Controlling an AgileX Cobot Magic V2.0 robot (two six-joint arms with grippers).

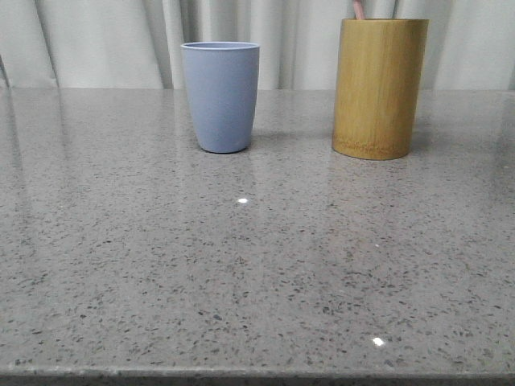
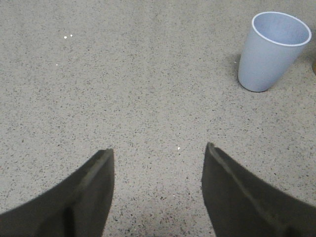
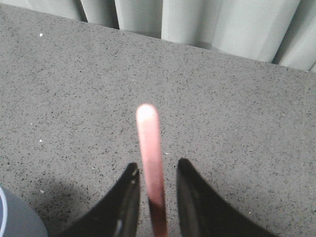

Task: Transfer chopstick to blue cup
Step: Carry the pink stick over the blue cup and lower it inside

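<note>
The blue cup (image 1: 220, 96) stands upright on the far middle of the table, and also shows in the left wrist view (image 2: 271, 52). A pale pink chopstick (image 1: 359, 10) pokes out of the tan bamboo holder (image 1: 379, 88), to the right of the cup. In the right wrist view the chopstick (image 3: 150, 153) runs up between the fingers of my right gripper (image 3: 155, 168). The jaws stand narrow, with a small gap on each side of the stick. My left gripper (image 2: 159, 150) is wide open and empty over bare table, with the cup ahead and to its right. Neither gripper shows in the front view.
Pale curtains (image 1: 96, 40) hang behind the table's far edge. The grey speckled tabletop (image 1: 241, 265) reaches to the front edge. A grey-blue rim (image 3: 12, 217), probably the blue cup, sits at the corner of the right wrist view.
</note>
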